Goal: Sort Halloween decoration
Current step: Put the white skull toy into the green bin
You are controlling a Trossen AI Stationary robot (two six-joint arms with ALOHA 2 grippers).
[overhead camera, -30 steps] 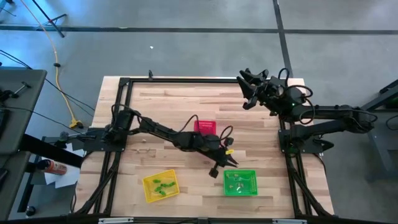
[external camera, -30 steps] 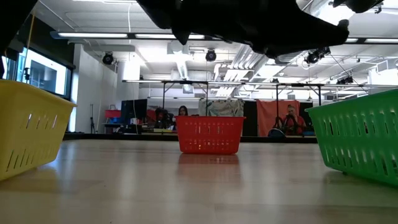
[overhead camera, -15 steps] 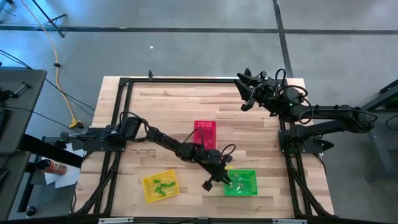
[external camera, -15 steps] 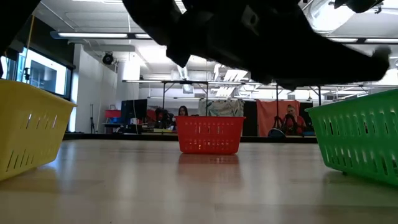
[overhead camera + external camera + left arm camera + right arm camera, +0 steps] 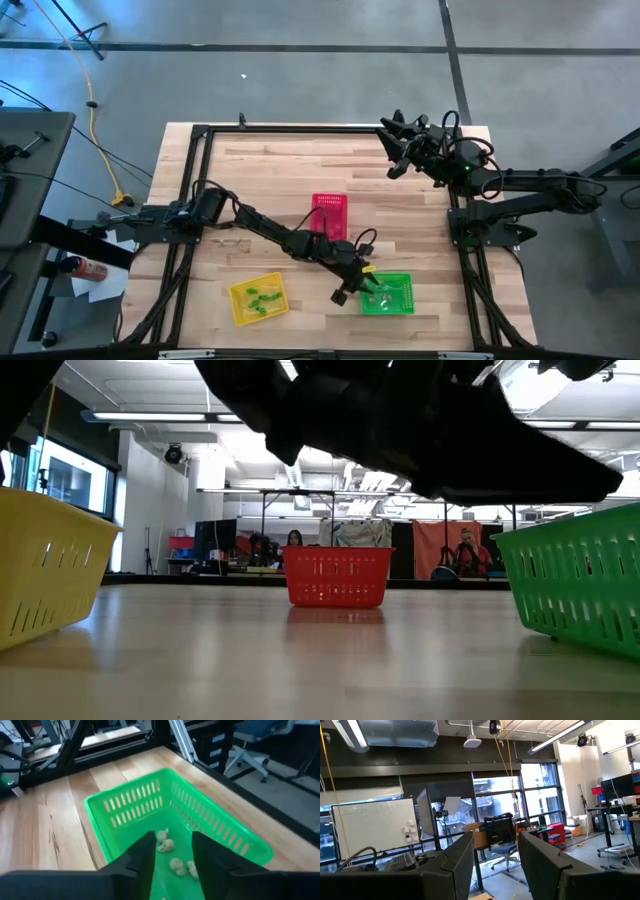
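The Halloween decoration shows as small pale trinkets (image 5: 176, 865) on the floor of the green basket (image 5: 220, 827) and green trinkets (image 5: 260, 297) in the yellow basket (image 5: 240, 308). My left gripper (image 5: 172, 840) hangs open over the green basket's left rim (image 5: 362, 293), slanting down into it, with nothing between its fingers. My right gripper (image 5: 392, 150) is raised at the table's far right corner. It is open and empty (image 5: 495, 837) and points up into the room.
A red basket (image 5: 330, 215) stands at the table's middle, behind the left arm. The yellow basket sits near the front edge at left, the green one (image 5: 400, 305) at right. Bare wood lies between them (image 5: 300, 650). A black frame borders the table (image 5: 300, 128).
My left gripper has gone toward the table's near edge and down, from beside the red basket to the green basket's left rim, then held still there.
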